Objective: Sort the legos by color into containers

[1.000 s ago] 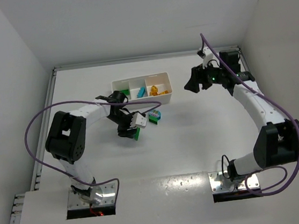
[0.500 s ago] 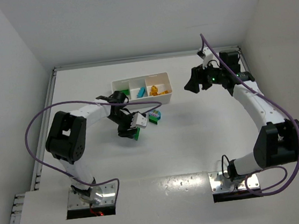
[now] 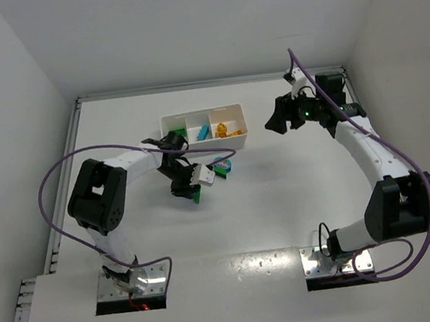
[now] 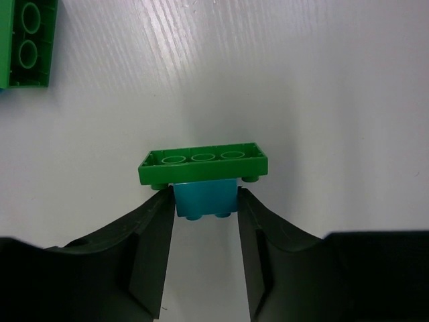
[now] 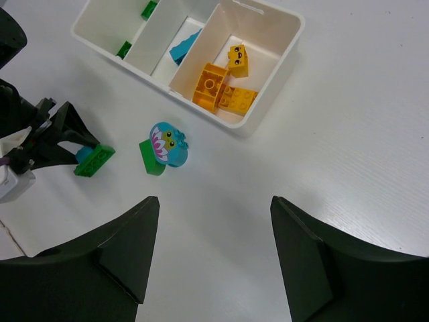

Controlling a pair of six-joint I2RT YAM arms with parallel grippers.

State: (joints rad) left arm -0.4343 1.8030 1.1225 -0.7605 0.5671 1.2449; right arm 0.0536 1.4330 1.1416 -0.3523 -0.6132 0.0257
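Note:
A flat green lego (image 4: pixel 203 163) lies on the table with a small cyan-blue lego (image 4: pixel 204 198) stuck to its near side. My left gripper (image 4: pixel 204 201) is low over them, both fingers pressed against the sides of the cyan-blue lego. From above, this left gripper (image 3: pixel 194 193) is in front of the white tray (image 3: pixel 202 113). The tray (image 5: pixel 295 30) holds green legos (image 5: pixel 124 49) in the left compartment, a cyan one (image 5: pixel 184 45) in the middle and yellow-orange ones (image 5: pixel 221 87) on the right. My right gripper (image 5: pixel 214 208) hangs open and empty, right of the tray.
A round cyan piece with a flower face (image 5: pixel 169 144) leans on a green brick (image 5: pixel 149 157) just in front of the tray. The same green brick (image 4: pixel 27 43) shows at the top left of the left wrist view. Walls close the table at left, back and right.
The left jaws have narrowed onto the cyan-blue lego, and the left wrist has shifted slightly. The right arm has not moved.

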